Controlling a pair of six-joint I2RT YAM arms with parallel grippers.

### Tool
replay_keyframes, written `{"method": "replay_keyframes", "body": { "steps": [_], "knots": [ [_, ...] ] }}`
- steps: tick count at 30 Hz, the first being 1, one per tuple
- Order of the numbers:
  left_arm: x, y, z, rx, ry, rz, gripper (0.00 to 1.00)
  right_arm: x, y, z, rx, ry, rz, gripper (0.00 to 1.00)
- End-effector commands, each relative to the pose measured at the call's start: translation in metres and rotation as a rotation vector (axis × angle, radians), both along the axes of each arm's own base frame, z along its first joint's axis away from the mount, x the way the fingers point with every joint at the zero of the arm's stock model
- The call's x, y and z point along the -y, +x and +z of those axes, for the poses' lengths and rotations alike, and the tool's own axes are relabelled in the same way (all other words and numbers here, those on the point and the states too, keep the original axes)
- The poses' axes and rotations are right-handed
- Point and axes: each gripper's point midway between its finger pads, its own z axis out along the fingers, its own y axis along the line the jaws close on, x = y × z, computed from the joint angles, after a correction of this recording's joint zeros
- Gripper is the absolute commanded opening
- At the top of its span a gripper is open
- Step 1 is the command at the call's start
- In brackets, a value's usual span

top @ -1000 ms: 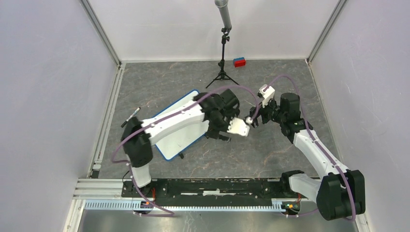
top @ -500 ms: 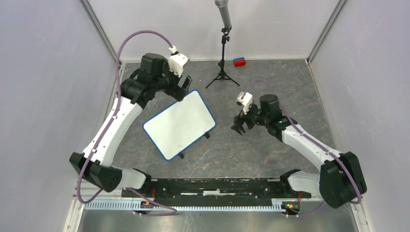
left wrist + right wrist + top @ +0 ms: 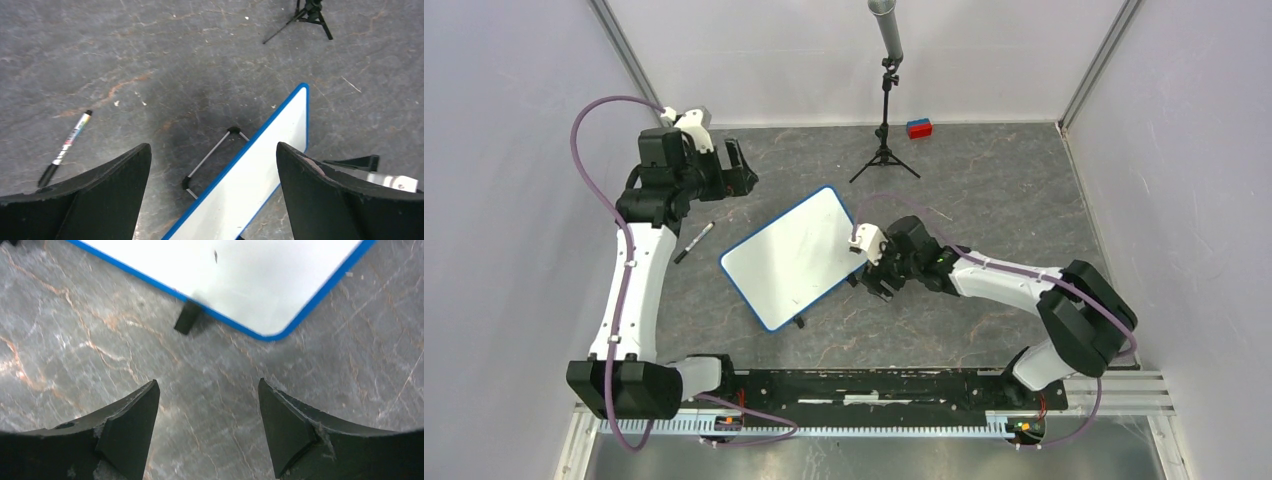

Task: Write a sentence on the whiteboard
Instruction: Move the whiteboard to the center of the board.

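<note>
In the top view, the whiteboard [image 3: 796,257] is seen at the centre of the frame. It is a flat white rectangle with a blue rim and rounded corners, and it is set at a slant on the grey, veined, stone-like table [image 3: 984,190]. The right gripper [image 3: 876,282] is held just beside the board's right edge. The left gripper [image 3: 736,170] is raised at the upper left, well apart from the board. A slim black-capped marker [image 3: 694,242] is laid on the table left of the board. A thin black tripod [image 3: 884,150] and a small red and blue block [image 3: 919,128] are found near the top.

In the left wrist view, the jaws of the left gripper [image 3: 212,149] are spread wide, with nothing held between them. Below them a corner of the whiteboard [image 3: 260,185] is seen, propped on a thin wire leg [image 3: 212,155]. The marker [image 3: 67,147] is seen at the left.

In the right wrist view, the jaws of the right gripper [image 3: 207,384] are likewise parted and empty. The rounded corner of the whiteboard [image 3: 240,280] fills the top of the frame, glossy and white save for one small dark fleck [image 3: 215,256]. A blocky black foot [image 3: 187,317] is set under its rim.
</note>
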Motion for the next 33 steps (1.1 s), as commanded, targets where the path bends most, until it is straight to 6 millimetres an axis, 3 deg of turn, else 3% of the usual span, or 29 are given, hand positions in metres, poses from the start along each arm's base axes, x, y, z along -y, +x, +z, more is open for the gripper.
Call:
{"method": "replay_keyframes", "body": {
  "steps": [1, 11, 18, 33],
  "knots": [
    [0.008, -0.001, 0.022, 0.067, -0.131, -0.002, 1.00, -0.031, 0.026, 0.024, 0.117, 0.028, -0.039, 0.77],
    [0.003, -0.006, 0.025, 0.100, -0.152, 0.019, 1.00, -0.067, 0.030, 0.009, 0.062, 0.030, -0.028, 0.68],
    [0.002, -0.008, 0.027, 0.123, -0.148, 0.021, 1.00, -0.075, 0.027, -0.002, 0.007, 0.036, -0.035, 0.52],
    [-0.001, -0.009, 0.028, 0.133, -0.146, 0.035, 1.00, -0.059, 0.018, -0.013, -0.028, -0.028, -0.082, 0.33]
  ]
}}
